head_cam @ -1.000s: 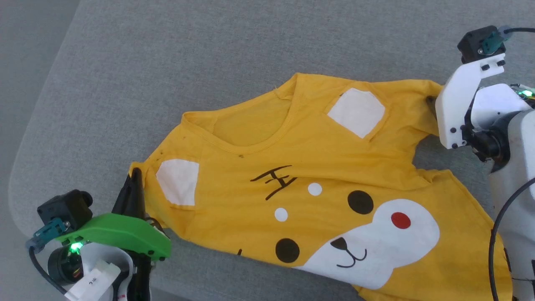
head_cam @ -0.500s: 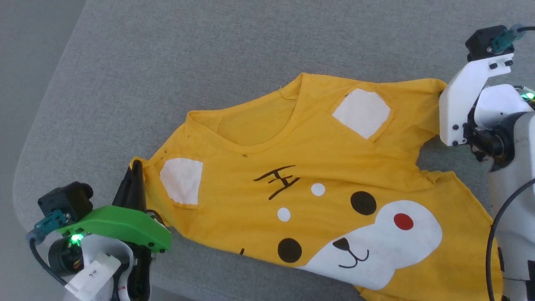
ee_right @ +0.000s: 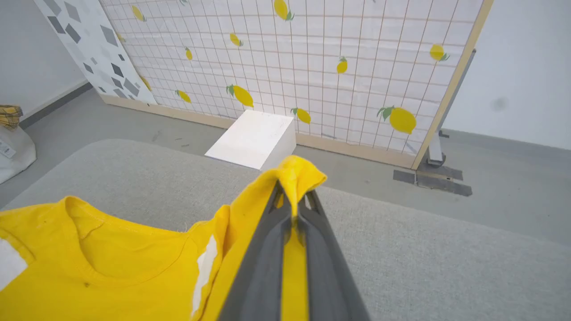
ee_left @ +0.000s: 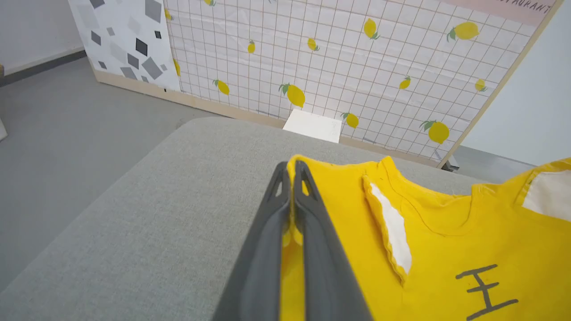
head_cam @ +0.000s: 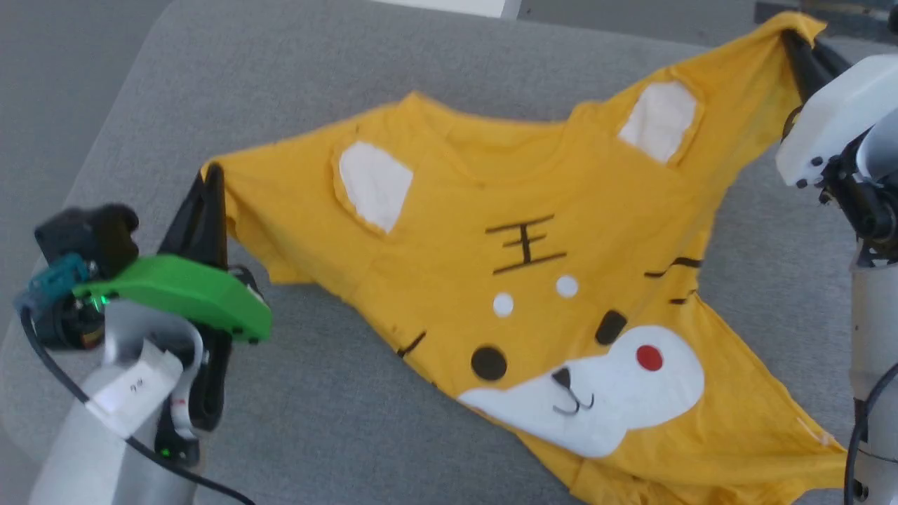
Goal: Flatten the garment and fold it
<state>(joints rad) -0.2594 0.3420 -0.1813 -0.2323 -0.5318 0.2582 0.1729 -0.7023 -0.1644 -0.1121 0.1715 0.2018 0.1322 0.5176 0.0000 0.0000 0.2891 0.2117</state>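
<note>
Garment (head_cam: 533, 280): spread across the grey surface (head_cam: 266, 91), both sleeves raised.
Left fingers (head_cam: 205, 210): clamped on one sleeve tip.
Right fingers (head_cam: 807, 59): clamped on the other.
Risk: we fear that pulling harder slips these thin pinches.

The head camera looks down over both jaws. Wrist cameras sit close behind theirs, facing along them; all share the bright yellow printed T-shirt (head_cam: 449, 294).

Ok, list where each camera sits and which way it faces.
Head view: on the head, looking down at the garment on the grey cushion; left gripper and right gripper each shut on it.
Left wrist view: on the left wrist, facing along its fingers toward the lemon-print panel.
Right wrist view: on the right wrist, along its fingers, same panel.
Both wrist views share the white box.
</note>
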